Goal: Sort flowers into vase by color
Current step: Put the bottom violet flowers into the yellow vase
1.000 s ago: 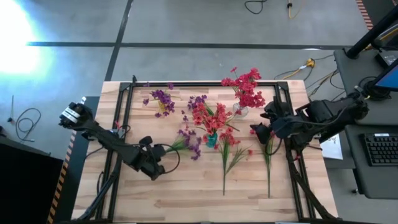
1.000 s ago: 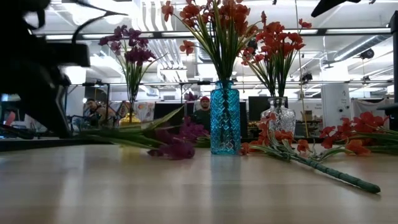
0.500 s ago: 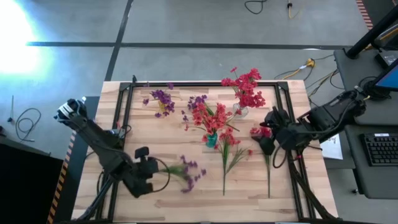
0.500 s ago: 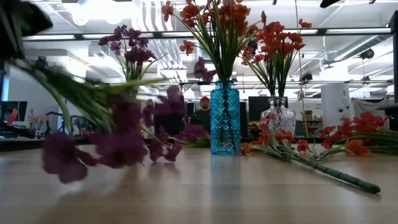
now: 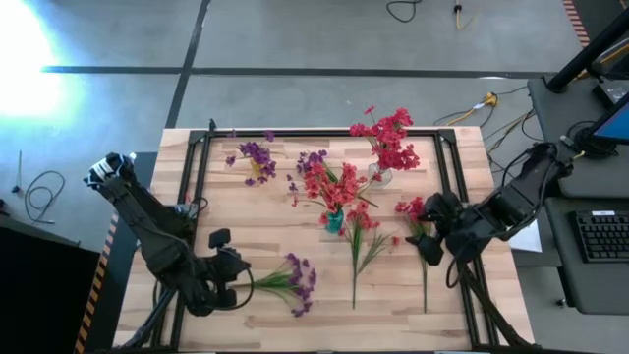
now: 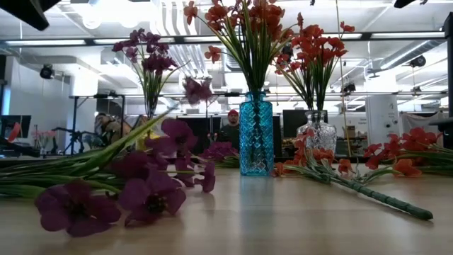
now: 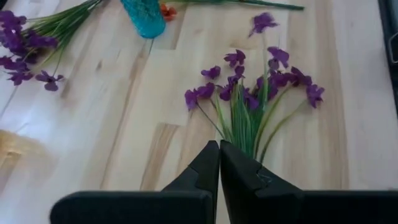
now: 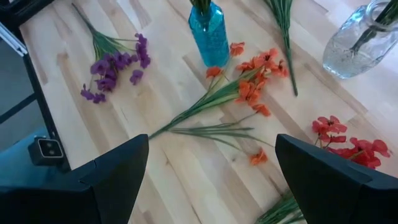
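Left gripper [image 5: 228, 285], dark two-finger type: fingers pressed fully together, holding nothing, above a purple-blossomed artificial sprig [image 5: 291, 283] lying on the near left part of the table. Right gripper [image 5: 429, 243], same type: fingers spread as wide as they go, holding nothing, poised above a red-blossomed sprig with long thin green stem [image 5: 421, 232] lying flat near the right edge. Change from a second ago: purple sprig carried from beside the blue vase toward the near edge, left arm swung back; right gripper drawn back and a little nearer. Further flowers: second red sprig [image 5: 361, 236] flat on the boards just in front of the textured blue glass vase [image 5: 335, 220], itself holding red blossoms; clear glass vase [image 5: 380, 175] with red blossoms behind it to the right; small yellow vase [image 5: 256, 172] with purple blossoms at far left. Surface: pale wooden plank table [image 5: 295, 324] framed by black rails. Room: grey floor with cables, keyboard [image 5: 601, 236] on a side desk at right; open workshop with ceiling lights and a seated person [image 6: 231, 127] beyond, in the low view.
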### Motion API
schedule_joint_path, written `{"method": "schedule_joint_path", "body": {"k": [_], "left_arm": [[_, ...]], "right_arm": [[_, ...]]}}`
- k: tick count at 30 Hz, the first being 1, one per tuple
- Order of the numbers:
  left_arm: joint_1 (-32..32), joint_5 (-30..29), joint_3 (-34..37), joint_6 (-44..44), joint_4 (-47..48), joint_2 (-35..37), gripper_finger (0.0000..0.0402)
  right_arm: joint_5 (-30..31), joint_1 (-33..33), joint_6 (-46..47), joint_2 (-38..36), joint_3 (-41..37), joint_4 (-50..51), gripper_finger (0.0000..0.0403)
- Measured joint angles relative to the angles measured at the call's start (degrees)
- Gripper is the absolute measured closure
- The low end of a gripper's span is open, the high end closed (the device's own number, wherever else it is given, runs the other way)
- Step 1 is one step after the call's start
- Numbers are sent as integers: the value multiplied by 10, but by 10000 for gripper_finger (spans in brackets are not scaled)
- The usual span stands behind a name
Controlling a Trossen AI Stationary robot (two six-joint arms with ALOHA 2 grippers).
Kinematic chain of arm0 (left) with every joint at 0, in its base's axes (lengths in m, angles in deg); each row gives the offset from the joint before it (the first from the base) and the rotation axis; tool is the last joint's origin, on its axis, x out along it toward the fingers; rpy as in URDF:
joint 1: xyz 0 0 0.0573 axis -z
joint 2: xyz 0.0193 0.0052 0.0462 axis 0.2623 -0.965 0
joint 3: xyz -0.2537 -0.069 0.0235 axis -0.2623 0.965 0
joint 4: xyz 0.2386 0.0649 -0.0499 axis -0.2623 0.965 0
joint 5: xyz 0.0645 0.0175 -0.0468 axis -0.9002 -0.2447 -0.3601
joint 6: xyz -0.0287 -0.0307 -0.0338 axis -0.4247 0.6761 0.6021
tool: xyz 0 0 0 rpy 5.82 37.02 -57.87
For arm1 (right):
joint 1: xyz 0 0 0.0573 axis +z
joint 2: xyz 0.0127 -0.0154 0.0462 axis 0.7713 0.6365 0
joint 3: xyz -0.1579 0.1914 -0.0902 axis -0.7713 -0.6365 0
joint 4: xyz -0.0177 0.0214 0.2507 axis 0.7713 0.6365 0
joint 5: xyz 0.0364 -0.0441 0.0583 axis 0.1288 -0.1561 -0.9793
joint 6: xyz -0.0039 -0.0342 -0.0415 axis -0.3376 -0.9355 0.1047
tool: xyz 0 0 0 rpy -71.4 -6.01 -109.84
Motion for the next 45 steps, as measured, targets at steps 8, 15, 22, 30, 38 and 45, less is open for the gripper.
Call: {"method": "schedule_joint_path", "body": {"k": [8, 15, 22, 30, 38, 45], "left_arm": [[-24, 48, 0, -24, -32, -53, 351], [-29, 99, 0, 11, -38, -112, 219], [-29, 91, -7, -18, -13, -185, 137], [-29, 158, -71, -62, -78, -262, 127], [-40, 149, -35, -74, -112, -269, 142], [-68, 150, 14, -93, -184, -269, 150]], "right_arm": [[1, 2, -1, 28, 0, -2, 60], [0, 2, -3, 41, 1, -5, 60], [0, 2, -7, 42, 1, -6, 60], [2, 2, -11, 42, 1, -6, 60], [14, 2, -18, 42, 2, -6, 60], [15, 2, -18, 42, 2, -6, 60]]}}
